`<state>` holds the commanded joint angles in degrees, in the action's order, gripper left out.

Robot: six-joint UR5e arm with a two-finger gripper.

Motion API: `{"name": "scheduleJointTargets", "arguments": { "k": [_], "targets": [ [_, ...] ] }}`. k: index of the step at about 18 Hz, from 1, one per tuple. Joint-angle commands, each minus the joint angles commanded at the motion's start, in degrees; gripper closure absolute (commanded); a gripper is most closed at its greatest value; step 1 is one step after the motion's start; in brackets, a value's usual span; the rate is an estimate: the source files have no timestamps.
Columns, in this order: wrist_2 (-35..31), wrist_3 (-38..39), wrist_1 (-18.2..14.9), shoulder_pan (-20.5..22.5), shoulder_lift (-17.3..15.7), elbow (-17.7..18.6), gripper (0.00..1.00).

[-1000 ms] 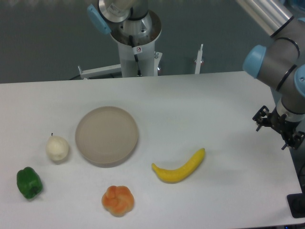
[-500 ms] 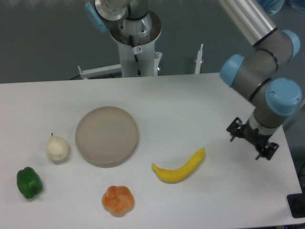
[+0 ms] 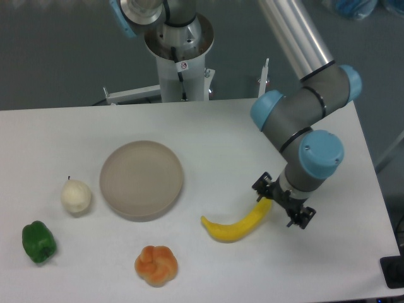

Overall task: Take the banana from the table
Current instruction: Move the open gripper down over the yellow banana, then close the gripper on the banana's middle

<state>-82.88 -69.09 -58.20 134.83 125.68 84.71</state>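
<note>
The gripper (image 3: 283, 204) sits right of centre in the lower half of the frame, directly over the upper right tip of the banana (image 3: 235, 222). Its dark fingers (image 3: 302, 218) point down, but from this angle I cannot tell how far apart they stand, or whether they touch the fruit. The banana lies flat on the table (image 3: 208, 126), curving down and left from the gripper. Left of it, toward the middle of the frame, rests a round beige-grey plate (image 3: 141, 180). Below the plate, near the bottom edge, is an orange lumpy fruit (image 3: 156, 265). A pale pear (image 3: 76, 196) stands just left of the plate, and a green pepper (image 3: 38, 242) lies at lower left.
</note>
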Motion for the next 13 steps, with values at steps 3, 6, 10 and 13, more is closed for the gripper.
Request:
{"name": "scheduleJointTargets", "arguments": {
  "k": [3, 6, 10, 13],
  "targets": [
    [0.0, 1.14, 4.4, -0.44, -0.18, 2.3, 0.0],
    [0.0, 3.16, 4.59, -1.23, 0.09, 2.39, 0.0],
    [0.0, 5.72, 4.76, -2.03, 1.58, 2.12, 0.03],
    [0.0, 7.04, 4.68, -2.11, 1.84, 2.04, 0.32]
  ]
}}
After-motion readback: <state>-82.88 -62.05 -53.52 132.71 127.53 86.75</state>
